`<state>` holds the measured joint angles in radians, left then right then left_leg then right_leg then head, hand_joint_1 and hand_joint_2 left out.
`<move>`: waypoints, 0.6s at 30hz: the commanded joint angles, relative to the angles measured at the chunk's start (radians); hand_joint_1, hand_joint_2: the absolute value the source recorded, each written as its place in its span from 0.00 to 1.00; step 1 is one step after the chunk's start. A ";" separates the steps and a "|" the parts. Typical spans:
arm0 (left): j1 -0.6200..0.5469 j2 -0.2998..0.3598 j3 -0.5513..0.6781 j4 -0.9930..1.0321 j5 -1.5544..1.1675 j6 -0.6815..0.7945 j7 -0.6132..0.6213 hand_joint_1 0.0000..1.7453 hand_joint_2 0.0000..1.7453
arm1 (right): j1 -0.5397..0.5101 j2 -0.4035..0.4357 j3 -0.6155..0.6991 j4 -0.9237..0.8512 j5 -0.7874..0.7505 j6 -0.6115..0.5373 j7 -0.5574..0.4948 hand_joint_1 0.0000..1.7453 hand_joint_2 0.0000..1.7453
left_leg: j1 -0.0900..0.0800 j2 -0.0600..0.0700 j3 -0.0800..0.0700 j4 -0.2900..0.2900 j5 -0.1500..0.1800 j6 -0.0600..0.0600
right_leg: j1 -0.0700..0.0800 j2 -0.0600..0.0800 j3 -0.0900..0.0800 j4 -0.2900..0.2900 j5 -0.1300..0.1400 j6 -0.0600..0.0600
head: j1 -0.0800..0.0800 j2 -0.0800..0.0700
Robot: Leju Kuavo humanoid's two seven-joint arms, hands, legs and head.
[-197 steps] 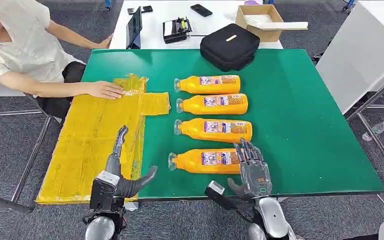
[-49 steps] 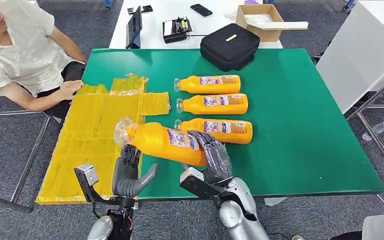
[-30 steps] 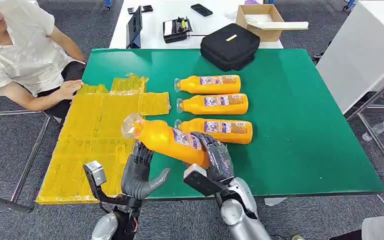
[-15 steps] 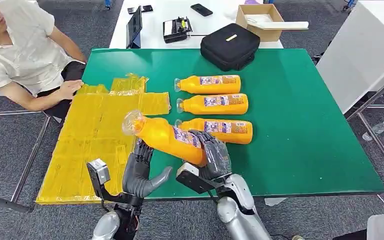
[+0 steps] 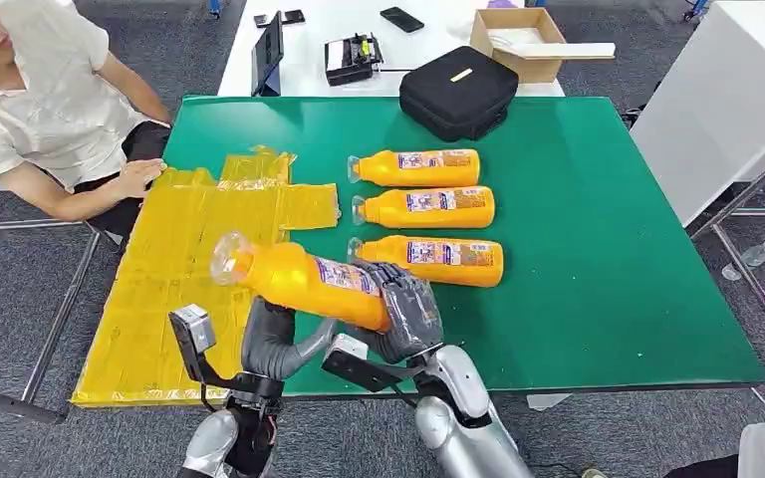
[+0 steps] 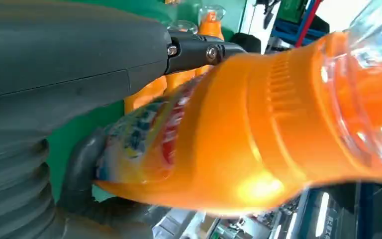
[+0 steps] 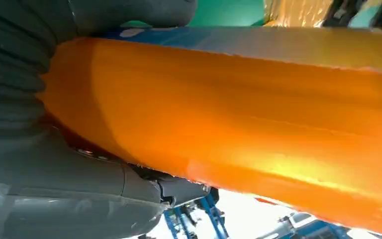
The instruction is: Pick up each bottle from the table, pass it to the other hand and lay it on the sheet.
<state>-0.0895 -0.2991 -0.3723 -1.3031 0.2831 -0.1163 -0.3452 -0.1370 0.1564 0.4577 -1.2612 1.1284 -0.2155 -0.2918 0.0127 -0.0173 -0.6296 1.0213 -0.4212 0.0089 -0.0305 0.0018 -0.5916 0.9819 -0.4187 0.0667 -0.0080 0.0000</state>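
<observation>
My right hand grips the base end of an orange bottle, held in the air over the table's front edge with its clear cap end pointing left toward the yellow sheet. My left hand sits under the bottle's middle, fingers rising behind it and thumb spread out beneath. In the left wrist view the bottle lies between thumb and fingers, which are not closed round it. The right wrist view shows the bottle pressed against the palm. Three more orange bottles lie in a row on the green table.
A person sits at the far left with a hand on the sheet's far corner. A black bag lies at the table's far edge. Behind it a white table carries a cardboard box.
My right hand lifted the nearest bottle off the table and carried it left. In the last half second it moved further left and lower, onto my raised left hand.
</observation>
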 commanded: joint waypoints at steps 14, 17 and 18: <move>-0.077 -0.036 -0.002 0.096 0.311 -0.100 0.060 0.00 1.00 | -0.061 0.005 0.069 0.182 -0.131 -0.008 -0.097 1.00 1.00 | 0.001 0.001 0.006 -0.001 -0.002 0.001 | 0.002 -0.001 0.007 -0.002 -0.002 -0.004 | 0.001 0.000; -0.086 -0.036 -0.015 0.098 0.310 -0.093 0.059 0.00 1.00 | -0.059 0.012 0.084 0.201 -0.135 -0.007 -0.119 1.00 1.00 | 0.000 0.000 0.003 0.000 -0.001 0.000 | 0.001 -0.001 0.004 -0.001 -0.001 -0.002 | 0.000 0.000; -0.089 -0.037 -0.014 0.100 0.311 -0.093 0.060 0.00 1.00 | -0.058 0.014 0.086 0.202 -0.134 -0.008 -0.119 1.00 1.00 | 0.000 -0.001 0.002 0.000 0.000 0.000 | 0.001 -0.002 0.002 -0.001 -0.001 -0.002 | 0.001 0.000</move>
<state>-0.1258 -0.3025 -0.3681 -1.2600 0.5878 -0.2083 -0.2899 -0.1535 0.1709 0.5112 -1.2021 1.0029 -0.2186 -0.3780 0.0127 -0.0173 -0.6297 1.0213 -0.4212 0.0089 -0.0305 0.0018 -0.5914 0.9819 -0.4187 0.0667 -0.0072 0.0000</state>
